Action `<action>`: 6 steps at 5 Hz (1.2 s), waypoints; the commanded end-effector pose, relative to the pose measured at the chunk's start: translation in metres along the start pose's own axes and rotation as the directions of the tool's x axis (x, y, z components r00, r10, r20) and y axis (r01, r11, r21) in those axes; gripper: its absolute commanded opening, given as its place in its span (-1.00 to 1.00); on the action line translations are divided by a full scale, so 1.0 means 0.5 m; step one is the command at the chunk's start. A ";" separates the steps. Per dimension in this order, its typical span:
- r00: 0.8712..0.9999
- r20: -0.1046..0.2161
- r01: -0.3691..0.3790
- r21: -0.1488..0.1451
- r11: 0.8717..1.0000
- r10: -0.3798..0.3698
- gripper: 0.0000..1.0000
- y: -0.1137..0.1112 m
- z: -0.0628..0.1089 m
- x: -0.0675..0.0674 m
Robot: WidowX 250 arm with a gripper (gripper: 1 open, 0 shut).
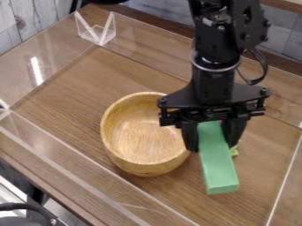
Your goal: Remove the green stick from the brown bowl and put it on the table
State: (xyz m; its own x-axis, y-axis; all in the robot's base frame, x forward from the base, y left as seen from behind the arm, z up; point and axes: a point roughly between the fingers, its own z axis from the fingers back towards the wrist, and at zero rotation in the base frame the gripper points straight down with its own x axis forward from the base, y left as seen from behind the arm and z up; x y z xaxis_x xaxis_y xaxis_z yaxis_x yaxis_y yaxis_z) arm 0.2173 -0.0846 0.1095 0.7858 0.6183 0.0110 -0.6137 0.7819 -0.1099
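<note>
The wood-grain bench is bordered by low clear acrylic walls. The round, light-brown wooden bowl sits on the bench and is the reference landmark. The black arm stands just right of the bowl, pointing straight down. The pincer is clamped on the upper end of the green stick. The stick hangs tilted, outside the bowl, just right of its rim.

Open table is left behind and to the left of the bowl, bounded by the clear walls. To the bowl's right, the way is blocked by the gripper and the stick clamped in it, hanging tilted beside the rim.
</note>
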 end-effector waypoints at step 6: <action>0.998 -0.011 -0.069 -0.039 0.997 0.068 1.00 -0.038 0.022 0.020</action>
State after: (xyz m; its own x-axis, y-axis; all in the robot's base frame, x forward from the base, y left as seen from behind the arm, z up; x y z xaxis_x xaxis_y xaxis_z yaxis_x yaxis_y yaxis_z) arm 0.2257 -0.0906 0.1079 0.7451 0.6661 -0.0326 -0.6656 0.7395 -0.1004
